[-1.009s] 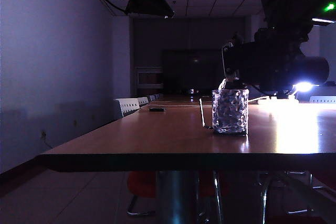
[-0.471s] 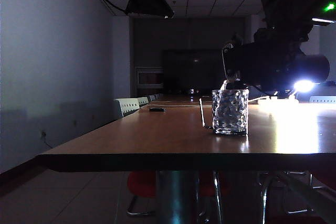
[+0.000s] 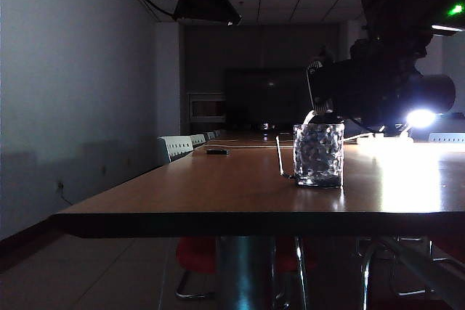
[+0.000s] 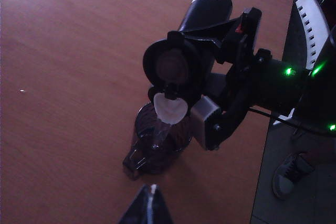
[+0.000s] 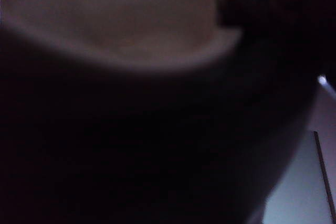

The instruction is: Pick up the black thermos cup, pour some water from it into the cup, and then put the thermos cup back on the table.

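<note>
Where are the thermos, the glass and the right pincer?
black thermos cup (image 4: 205, 11): left wrist view, on its black barrel, tipped over the glass.
cup (image 3: 318, 154): exterior view, on its dimpled wall.
right pincer (image 4: 220, 66): left wrist view, on the black pincer frame clamped round the thermos.

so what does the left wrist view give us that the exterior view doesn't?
Only the left wrist view: the black thermos cup seen from above, lying tipped in the right gripper, its open mouth and white lid flap over the cup, water running in, and the shut left gripper hovering apart.
Only the exterior view: the cup's side profile on the table, chairs, a small dark object further along.
Both: thermos tilted over the cup, right arm holding it.
</note>
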`<state>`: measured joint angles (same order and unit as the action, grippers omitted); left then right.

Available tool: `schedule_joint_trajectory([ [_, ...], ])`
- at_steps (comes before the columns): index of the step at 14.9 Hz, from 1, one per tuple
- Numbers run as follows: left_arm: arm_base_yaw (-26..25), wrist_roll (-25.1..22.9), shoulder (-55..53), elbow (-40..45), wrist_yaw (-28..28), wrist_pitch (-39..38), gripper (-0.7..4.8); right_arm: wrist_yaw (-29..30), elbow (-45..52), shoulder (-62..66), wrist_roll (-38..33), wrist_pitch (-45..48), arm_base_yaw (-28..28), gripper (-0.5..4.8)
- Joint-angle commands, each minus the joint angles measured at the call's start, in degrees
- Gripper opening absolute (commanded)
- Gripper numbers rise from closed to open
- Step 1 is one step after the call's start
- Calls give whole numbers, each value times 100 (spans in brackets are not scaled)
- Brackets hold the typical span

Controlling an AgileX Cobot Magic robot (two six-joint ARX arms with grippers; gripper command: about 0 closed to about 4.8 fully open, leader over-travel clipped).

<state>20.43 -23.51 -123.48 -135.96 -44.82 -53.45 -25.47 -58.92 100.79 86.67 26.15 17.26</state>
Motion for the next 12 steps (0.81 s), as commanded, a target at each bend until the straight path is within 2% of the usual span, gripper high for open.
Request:
schedule_joint_trajectory([
  [1, 0, 13, 44, -33, -48, -9, -8, -59, -63, -79, 46, 411, 4, 136],
  [12, 0, 15, 44, -31, -118, -11, -8, -57, -63, -79, 190, 413, 4, 136],
])
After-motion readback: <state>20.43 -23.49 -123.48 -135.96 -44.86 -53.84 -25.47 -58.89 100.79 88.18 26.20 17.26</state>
